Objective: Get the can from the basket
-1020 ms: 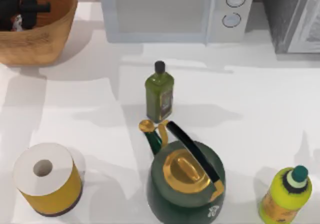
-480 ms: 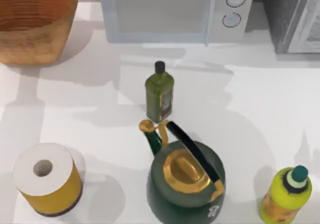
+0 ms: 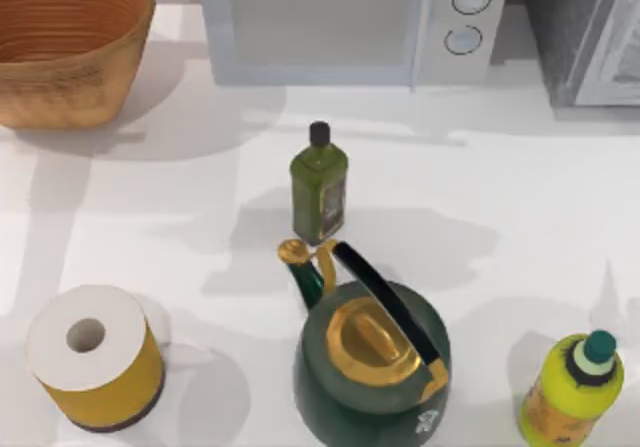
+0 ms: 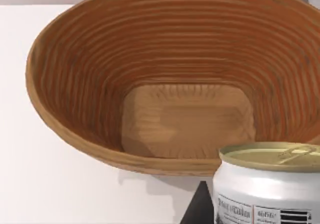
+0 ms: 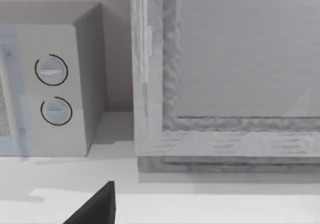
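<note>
Gripping the smooth cylindrical can (image 4: 270, 184), the left claw hovers above the ribbed wicker basket (image 4: 90, 78).

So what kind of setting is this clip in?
Most likely a rendered kitchen counter: a microwave at the back, a green kettle and an oil bottle on the white table, with a wicker basket at the left.

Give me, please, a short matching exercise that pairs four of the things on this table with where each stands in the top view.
Things:
1. basket
2. kettle
3. paper roll
4. yellow-green bottle

Places:
a. near right corner
b. far left corner
c. near edge, around the middle
d. near left corner

Pairs: 1-b, 2-c, 3-d, 4-a
</note>
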You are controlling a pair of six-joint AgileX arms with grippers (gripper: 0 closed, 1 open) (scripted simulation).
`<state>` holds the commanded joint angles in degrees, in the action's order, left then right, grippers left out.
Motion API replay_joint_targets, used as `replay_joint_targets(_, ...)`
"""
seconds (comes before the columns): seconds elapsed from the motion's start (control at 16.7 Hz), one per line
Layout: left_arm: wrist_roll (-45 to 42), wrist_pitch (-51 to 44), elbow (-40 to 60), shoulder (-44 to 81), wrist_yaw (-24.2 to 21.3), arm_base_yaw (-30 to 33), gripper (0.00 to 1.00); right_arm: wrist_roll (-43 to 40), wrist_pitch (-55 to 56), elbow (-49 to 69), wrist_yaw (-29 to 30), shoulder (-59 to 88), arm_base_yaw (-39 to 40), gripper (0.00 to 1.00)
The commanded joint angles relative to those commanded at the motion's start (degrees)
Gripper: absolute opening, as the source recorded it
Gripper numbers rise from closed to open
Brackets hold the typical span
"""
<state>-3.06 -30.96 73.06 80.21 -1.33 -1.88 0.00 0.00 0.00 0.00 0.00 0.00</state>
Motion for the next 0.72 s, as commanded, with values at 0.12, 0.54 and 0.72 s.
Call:
replay_joint_targets(0.12,-0.03,2.94,-5.68,-6.08,-0.04,0.44,0.0,0.0,0.0,0.0,0.0,0.0,0.0,1.0)
replay_joint_targets(0.54,0.87,12.48,-36.26,-38.95,-0.18,1.49,0.0,0.0,0.0,0.0,0.0,0.0,0.0,1.0)
replay_joint_targets(0.72,1.49,18.32,-51.23,-55.38,-0.1,1.82,0.0,0.0,0.0,0.0,0.0,0.0,0.0,1.0)
